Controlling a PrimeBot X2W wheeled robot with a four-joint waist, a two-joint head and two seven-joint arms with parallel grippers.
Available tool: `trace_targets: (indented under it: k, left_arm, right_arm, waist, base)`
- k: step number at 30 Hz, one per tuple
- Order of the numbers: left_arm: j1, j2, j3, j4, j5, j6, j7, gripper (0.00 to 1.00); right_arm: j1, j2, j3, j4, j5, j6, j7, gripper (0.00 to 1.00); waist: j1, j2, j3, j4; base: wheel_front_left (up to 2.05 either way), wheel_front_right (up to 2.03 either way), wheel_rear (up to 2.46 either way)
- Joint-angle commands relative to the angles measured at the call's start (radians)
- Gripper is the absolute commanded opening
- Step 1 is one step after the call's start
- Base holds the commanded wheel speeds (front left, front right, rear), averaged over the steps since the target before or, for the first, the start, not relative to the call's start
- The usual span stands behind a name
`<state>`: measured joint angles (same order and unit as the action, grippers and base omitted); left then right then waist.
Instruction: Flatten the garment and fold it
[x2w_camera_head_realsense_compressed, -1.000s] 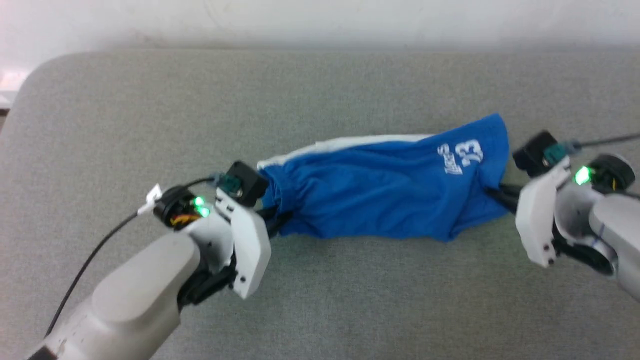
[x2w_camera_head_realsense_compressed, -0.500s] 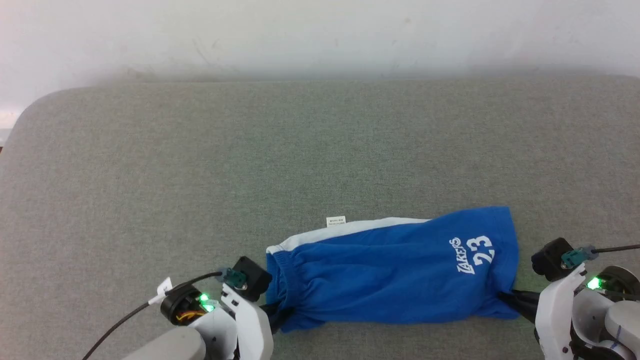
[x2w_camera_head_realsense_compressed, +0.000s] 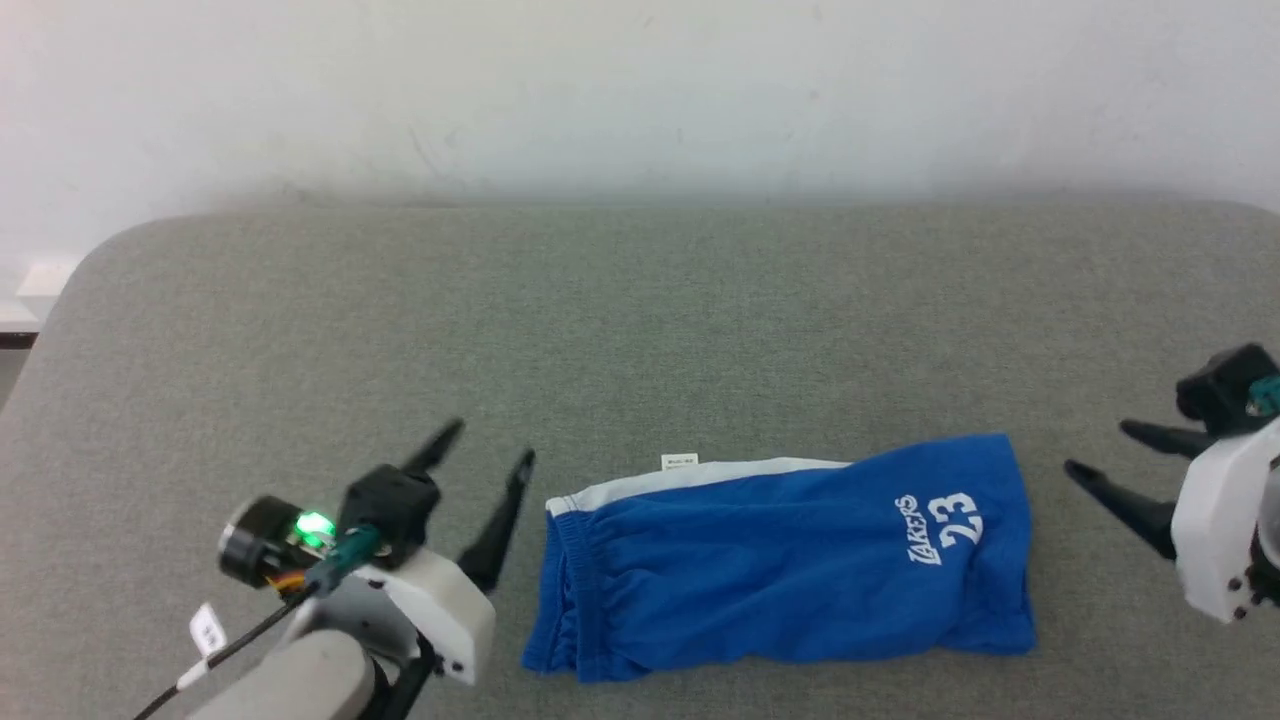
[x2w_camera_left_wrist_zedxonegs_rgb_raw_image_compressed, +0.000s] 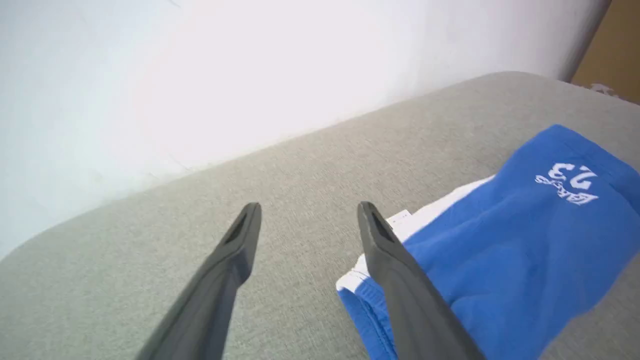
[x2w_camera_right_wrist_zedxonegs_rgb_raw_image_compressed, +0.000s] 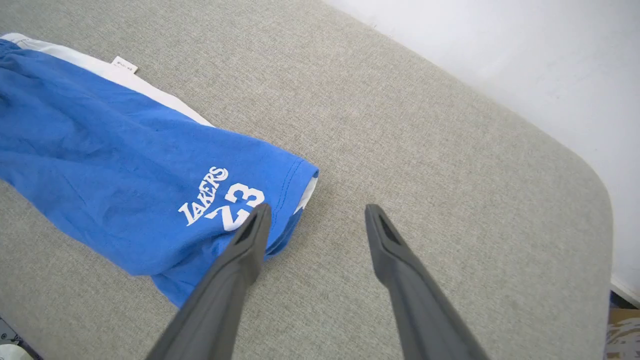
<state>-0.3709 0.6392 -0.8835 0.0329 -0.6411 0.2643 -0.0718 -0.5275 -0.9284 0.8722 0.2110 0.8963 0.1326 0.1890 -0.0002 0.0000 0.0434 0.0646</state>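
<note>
The garment (x2w_camera_head_realsense_compressed: 780, 560), blue shorts with a white side stripe and white "LAKERS 23" print, lies flat and lengthwise on the grey table (x2w_camera_head_realsense_compressed: 640, 300). Its gathered waistband is at the left, its leg hem at the right, and a small white tag (x2w_camera_head_realsense_compressed: 678, 461) sits at its far edge. My left gripper (x2w_camera_head_realsense_compressed: 491, 441) stands open just left of the waistband, holding nothing. The left wrist view has the open left gripper (x2w_camera_left_wrist_zedxonegs_rgb_raw_image_compressed: 308, 205) beside the garment (x2w_camera_left_wrist_zedxonegs_rgb_raw_image_compressed: 500, 250). My right gripper (x2w_camera_head_realsense_compressed: 1097, 447) is open, right of the hem, apart from the cloth. In the right wrist view the right gripper (x2w_camera_right_wrist_zedxonegs_rgb_raw_image_compressed: 318, 206) hangs near the garment (x2w_camera_right_wrist_zedxonegs_rgb_raw_image_compressed: 100, 150).
A white wall (x2w_camera_head_realsense_compressed: 640, 90) runs along the table's far edge. The table's far left corner (x2w_camera_head_realsense_compressed: 110, 240) is rounded, and so is its right corner (x2w_camera_right_wrist_zedxonegs_rgb_raw_image_compressed: 590, 175). Bare grey surface lies beyond the shorts and to both sides.
Both grippers have opened and let go of the garment's ends, then drawn back outward. The shorts now lie loose on the table. The head camera has also shifted.
</note>
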Motion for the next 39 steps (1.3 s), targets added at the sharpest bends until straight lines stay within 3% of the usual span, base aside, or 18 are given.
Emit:
trace_targets:
  k: [1,7,13,19,24,29,30,31,32,39]
  left_arm:
    - [0.018,-0.002,0.033,-0.01,0.029,0.057,-0.061,1.0]
    - [0.037,-0.025,0.136,-0.01,0.128,0.239,-0.18,1.0]
    - [0.103,-0.078,0.27,-0.07,0.236,0.34,-0.189,1.0]
    - [0.194,-0.152,0.376,-0.098,0.332,0.333,-0.19,1.0]
    - [0.232,-0.219,0.442,-0.074,0.392,0.271,-0.19,1.0]
    - [0.254,-0.27,0.488,-0.046,0.434,0.224,-0.19,1.0]
    - [0.26,-0.28,0.499,-0.04,0.443,0.212,-0.19,1.0]
    - [0.264,-0.288,0.511,-0.04,0.454,0.201,-0.19,1.0]
    - [0.269,-0.295,0.523,-0.039,0.464,0.193,-0.19,1.0]
    - [0.285,-0.342,0.594,-0.054,0.514,0.132,-0.19,1.0]
  right_arm:
    - [-0.004,-0.006,-0.027,-0.021,-0.018,-0.002,0.048,1.0]
    - [-0.002,0.007,-0.082,-0.047,0.0,-0.002,0.25,1.0]
    - [-0.015,0.078,-0.108,0.036,0.014,-0.002,0.387,1.0]
    - [0.0,0.198,-0.131,0.176,0.028,-0.002,0.418,1.0]
    - [0.041,0.277,-0.107,0.284,0.026,-0.002,0.41,1.0]
    - [0.07,0.308,-0.073,0.323,0.033,-0.002,0.392,1.0]
    - [0.071,0.31,-0.068,0.327,0.035,-0.002,0.384,0.81]
    - [0.07,0.309,-0.065,0.33,0.035,-0.002,0.371,0.3]
    - [0.065,0.306,-0.061,0.332,0.033,-0.002,0.358,0.0]
    - [0.011,0.252,-0.085,0.3,0.026,-0.002,0.238,0.0]
  waist:
    - [0.0002,0.0,-0.001,0.013]
    - [0.0002,0.0,0.02,0.042]
    - [0.0002,0.0,0.06,0.06]
    - [0.0002,0.0,0.092,0.078]
    - [0.0002,0.0,0.103,0.09]
    - [0.0002,0.0,0.098,0.087]
    - [0.0002,0.0,0.096,0.084]
    - [0.0002,0.0,0.094,0.081]
    - [0.0002,0.0,0.092,0.077]
    - [0.0002,0.0,0.075,0.057]
  base:
    - [0.0,0.0,0.0]
    - [0.0,0.0,0.0]
    - [0.0,0.0,0.0]
    - [0.0,0.0,0.0]
    - [0.0,0.0,0.0]
    - [0.0,0.0,0.0]
    - [0.0,0.0,0.0]
    - [0.0,0.0,0.0]
    - [0.0,0.0,0.0]
    - [0.0,0.0,0.0]
